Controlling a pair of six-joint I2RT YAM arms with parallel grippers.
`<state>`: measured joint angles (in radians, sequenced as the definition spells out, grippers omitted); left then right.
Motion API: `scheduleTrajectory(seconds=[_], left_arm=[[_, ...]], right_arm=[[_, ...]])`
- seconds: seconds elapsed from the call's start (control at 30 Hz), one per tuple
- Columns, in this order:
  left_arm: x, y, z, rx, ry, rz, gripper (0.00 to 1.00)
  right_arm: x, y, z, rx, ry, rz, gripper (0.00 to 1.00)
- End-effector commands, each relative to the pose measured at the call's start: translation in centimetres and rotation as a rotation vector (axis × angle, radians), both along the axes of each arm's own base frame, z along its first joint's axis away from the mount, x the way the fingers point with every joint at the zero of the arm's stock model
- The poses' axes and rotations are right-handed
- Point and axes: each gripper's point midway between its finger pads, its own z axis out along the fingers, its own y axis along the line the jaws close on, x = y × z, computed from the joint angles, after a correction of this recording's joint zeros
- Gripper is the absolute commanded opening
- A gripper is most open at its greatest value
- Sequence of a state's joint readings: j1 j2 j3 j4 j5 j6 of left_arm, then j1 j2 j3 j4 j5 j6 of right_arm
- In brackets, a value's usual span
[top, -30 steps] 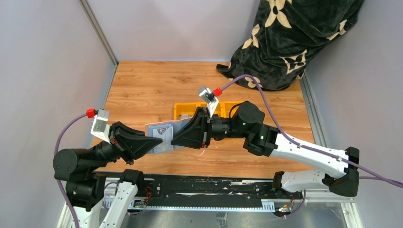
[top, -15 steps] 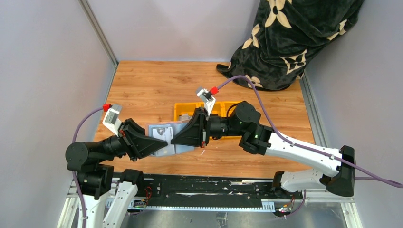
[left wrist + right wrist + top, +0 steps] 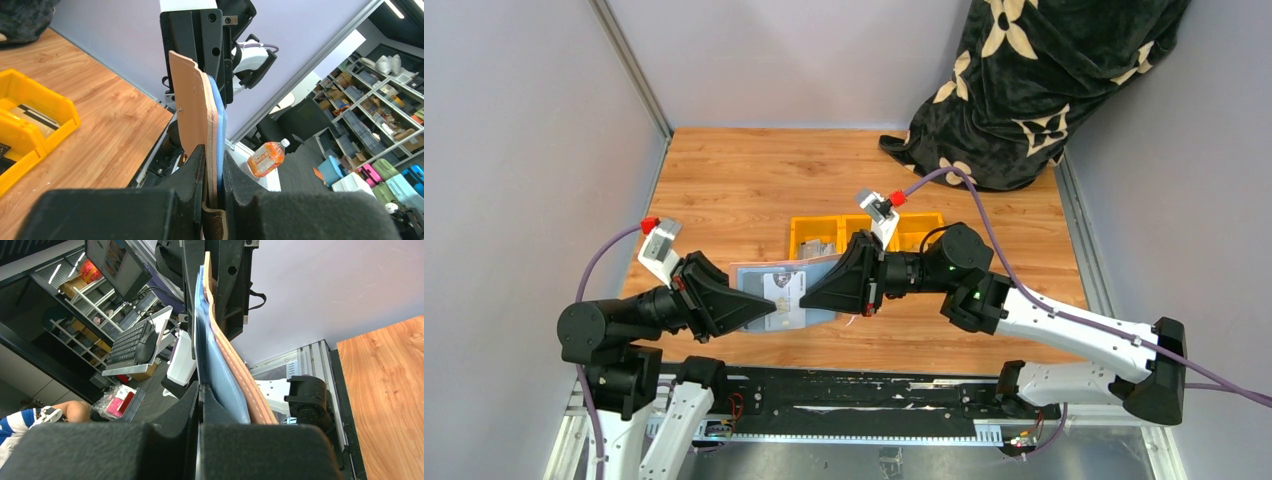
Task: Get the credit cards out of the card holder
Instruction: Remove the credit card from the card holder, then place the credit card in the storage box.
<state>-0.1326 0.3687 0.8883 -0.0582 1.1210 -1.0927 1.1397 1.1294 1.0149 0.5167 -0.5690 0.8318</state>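
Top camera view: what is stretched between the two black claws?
The card holder, a credit card showing on it, spans left gripper to right gripper in the top external view.

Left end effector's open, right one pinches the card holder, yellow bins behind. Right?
Not quite. The left end effector is shut on the card holder; the left wrist view shows it clamping the tan and blue edge. The right end effector is shut beside it, not pinching it, with the yellow bins behind.
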Motion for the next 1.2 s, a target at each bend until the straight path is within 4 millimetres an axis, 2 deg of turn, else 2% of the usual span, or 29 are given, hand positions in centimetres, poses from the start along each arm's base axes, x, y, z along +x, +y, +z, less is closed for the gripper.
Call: scheduleTrajectory(seconds=[0.0, 0.1, 0.13, 0.2, 0.27, 0.37, 0.4, 0.43, 0.53, 0.6, 0.7, 0.9, 1.07, 1.17], left_arm=[[-1.0, 0.1, 1.5, -0.01, -0.053, 0.001, 0.11], [-0.6, 0.2, 1.2, -0.005, -0.048, 0.015, 0.06], [-0.7, 0.2, 1.2, -0.004, -0.051, 0.018, 0.04], [-0.5, 0.2, 1.1, -0.001, -0.055, 0.033, 0.0], [-0.3, 0.3, 0.8, 0.005, -0.054, 0.044, 0.0], [0.1, 0.3, 0.7, 0.012, -0.061, 0.067, 0.0], [0.2, 0.4, 0.5, 0.016, -0.06, 0.074, 0.0], [0.3, 0.4, 0.4, 0.019, -0.059, 0.078, 0.0], [0.4, 0.4, 0.3, 0.024, -0.061, 0.082, 0.0], [0.4, 0.4, 0.3, 0.033, -0.066, 0.083, 0.0], [0.4, 0.4, 0.3, 0.05, -0.072, 0.083, 0.0], [0.2, 0.5, 0.6, 0.061, -0.103, 0.089, 0.0], [0.4, 0.6, 0.5, 0.083, -0.125, 0.098, 0.0], [0.5, 0.6, 0.4, 0.1, -0.134, 0.105, 0.0]], right_arm=[[0.8, -0.4, -0.4, 0.002, -0.022, -0.045, 0.0], [0.6, -0.1, -0.2, 0.003, -0.025, -0.021, 0.0], [0.4, 0.0, -0.1, 0.006, -0.023, -0.011, 0.04], [0.2, 0.2, 0.4, 0.023, -0.015, 0.007, 0.26], [0.1, 0.2, 1.1, 0.055, -0.012, 0.018, 0.4], [0.0, 0.3, 2.0, 0.086, -0.008, 0.033, 0.43], [0.0, 0.4, 2.2, 0.089, -0.007, 0.038, 0.42], [-0.1, 0.5, 2.4, 0.094, -0.01, 0.042, 0.37], [-0.1, 0.5, 2.5, 0.092, -0.014, 0.043, 0.13], [0.1, 0.1, 2.1, 0.077, -0.025, 0.026, 0.01], [0.6, -1.1, 1.2, 0.031, -0.055, -0.029, 0.0], [2.1, -5.1, -0.9, -0.059, -0.08, -0.165, 0.0], [5.8, -8.8, -3.4, -0.163, -0.065, -0.343, 0.0], [8.8, -10.8, -6.5, -0.294, -0.024, -0.46, 0.0]])
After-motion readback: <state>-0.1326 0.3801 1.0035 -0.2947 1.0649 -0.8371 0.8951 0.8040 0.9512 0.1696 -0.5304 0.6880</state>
